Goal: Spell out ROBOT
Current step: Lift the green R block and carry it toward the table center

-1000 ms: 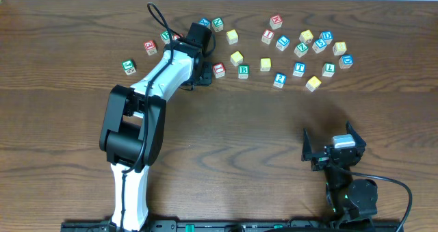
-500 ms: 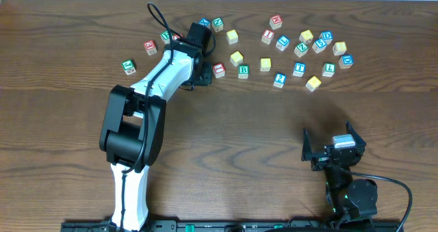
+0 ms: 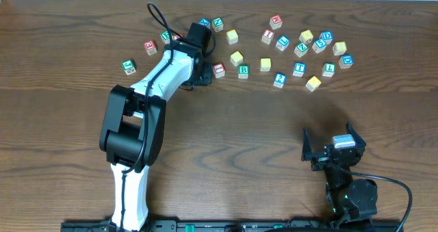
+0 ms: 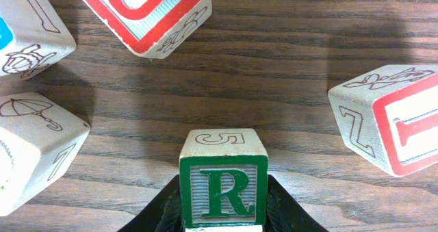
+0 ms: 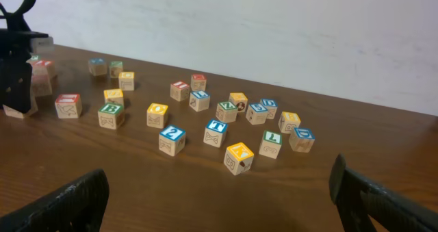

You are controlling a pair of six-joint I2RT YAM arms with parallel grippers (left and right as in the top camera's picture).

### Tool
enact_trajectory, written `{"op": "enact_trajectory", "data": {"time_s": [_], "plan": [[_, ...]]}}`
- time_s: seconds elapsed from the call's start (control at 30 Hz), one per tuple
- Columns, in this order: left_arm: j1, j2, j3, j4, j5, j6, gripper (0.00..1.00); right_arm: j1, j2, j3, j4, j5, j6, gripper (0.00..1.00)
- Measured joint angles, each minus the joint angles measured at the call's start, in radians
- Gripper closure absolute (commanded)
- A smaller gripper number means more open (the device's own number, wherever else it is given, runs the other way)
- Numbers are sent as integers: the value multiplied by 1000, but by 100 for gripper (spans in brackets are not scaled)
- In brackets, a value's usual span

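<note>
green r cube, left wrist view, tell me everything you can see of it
The pale wooden cube with the green letter R is held between the left claw's black fingers, one against each side. The face toward the camera shows a green R on a ruled field in a green frame; the face beyond it bears an outlined 5, upside down. Neighbouring cubes do not touch it. Whether it touches the wooden table is unclear.
</note>
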Motion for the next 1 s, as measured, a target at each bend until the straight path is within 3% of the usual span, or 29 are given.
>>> {"op": "enact_trajectory", "data": {"time_s": [0.3,0.67,0.83,1.0], "plan": [[0,-29,0,-13,0,2,80,0,0,0,0,0,0,1],[-11,-252,0,-114,0,2,92,0,0,0,0,0,0,1],[-45,-319,0,-211,-8,-5,92,0,0,0,0,0,0,1],[-101,-425,-64,-195,-61,-36,92,0,0,0,0,0,0,0]]}}
